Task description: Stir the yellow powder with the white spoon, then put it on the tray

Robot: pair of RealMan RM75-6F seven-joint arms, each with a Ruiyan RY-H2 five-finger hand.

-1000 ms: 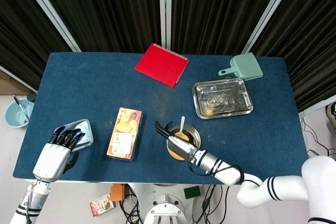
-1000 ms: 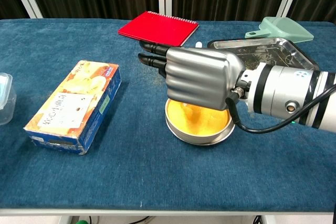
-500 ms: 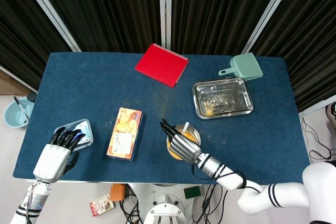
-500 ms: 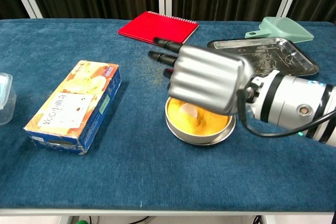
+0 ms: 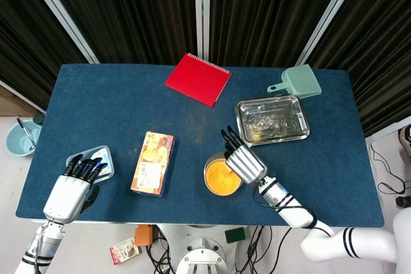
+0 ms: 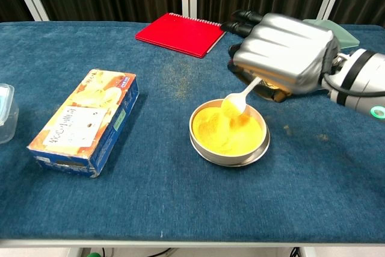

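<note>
While the white spoon (image 6: pixel 240 97) is pinched by its handle under the curled fingers (image 6: pixel 243 21) of the right hand (image 6: pixel 283 52), its bowl, dusted yellow, is seen hanging just above the yellow powder (image 6: pixel 227 132) in the round tin (image 6: pixel 207 156), with the long axis slanting down and away from the palm toward the robot's left. From that hand the tray (image 5: pixel 271 120) is found on the far side, near and up-table, so the carry is judged to be short and the spoon is expected to be laid flat inside the rim. Well apart at the near left edge, the left hand (image 5: pixel 70 190) is seen resting with fingers loosely together and nothing held.
</note>
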